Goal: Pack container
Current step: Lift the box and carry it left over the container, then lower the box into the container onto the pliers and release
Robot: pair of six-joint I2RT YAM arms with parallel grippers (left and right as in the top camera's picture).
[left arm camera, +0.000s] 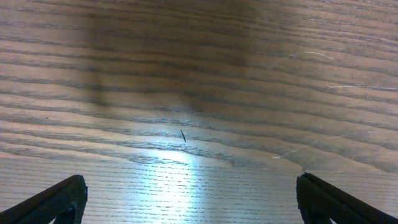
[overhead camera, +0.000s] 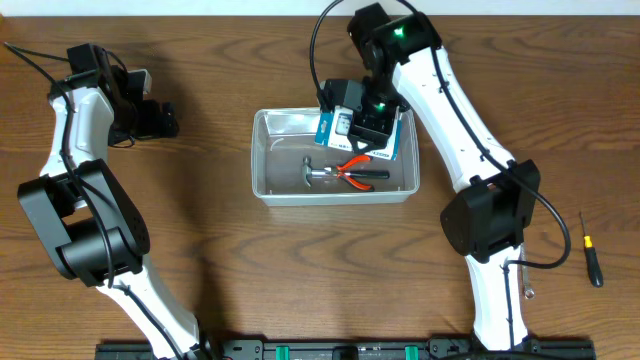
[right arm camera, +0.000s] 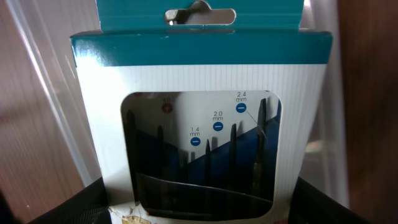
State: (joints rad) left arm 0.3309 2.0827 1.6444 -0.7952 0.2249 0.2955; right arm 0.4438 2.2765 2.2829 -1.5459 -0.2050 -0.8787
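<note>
The clear container (overhead camera: 262, 165) stands at the table's middle and holds a small hammer (overhead camera: 318, 174) and red-handled pliers (overhead camera: 358, 172). My right gripper (overhead camera: 372, 128) is shut on the blue-and-white box of small screwdrivers (overhead camera: 328, 125) and holds it over the container's far right corner. In the right wrist view the box (right arm camera: 199, 68) fills the frame between my fingers (right arm camera: 202, 202), with the container's clear wall (right arm camera: 46, 93) behind it. My left gripper (overhead camera: 165, 120) is open and empty over bare table at the far left; the left wrist view shows both fingers (left arm camera: 189, 193) wide apart above wood.
A black-handled screwdriver (overhead camera: 591, 250) lies near the table's right edge. A small metal piece (overhead camera: 527, 292) lies by the right arm's base. The arm bases stand along the front edge.
</note>
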